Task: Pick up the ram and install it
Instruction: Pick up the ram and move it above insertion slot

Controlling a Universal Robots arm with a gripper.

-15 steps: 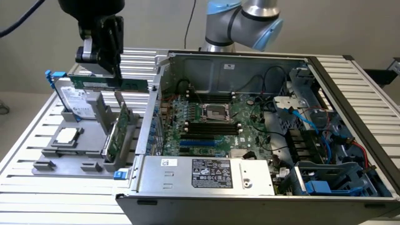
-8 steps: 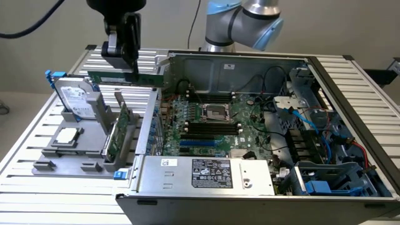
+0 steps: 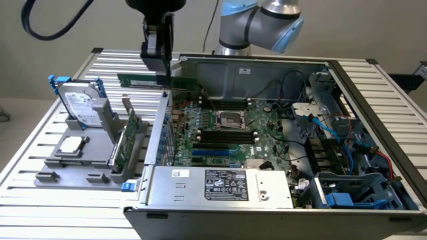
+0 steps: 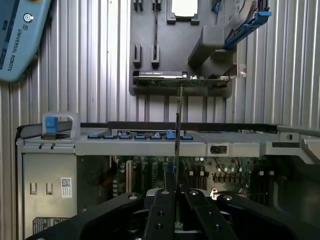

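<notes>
The slatted desk [image 3: 380, 100] carries an open computer case [image 3: 257, 75], its motherboard [image 3: 230, 132] exposed inside. Above the case's wall on the exterior view's left, the fingers [image 4: 159, 215] are closed on the ram [image 3: 138, 80], holding it level in the air, pinched across its flat faces near mid-length. It looks light, stiff and thin, yet fragile; a centred hold should keep it balanced.

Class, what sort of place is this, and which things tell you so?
Probably a robotics lab bench for computer assembly: an open grey desktop computer case with its green motherboard exposed, a ribbed aluminium table, and a grey-and-blue robot arm holding a slim green ram stick.
</notes>
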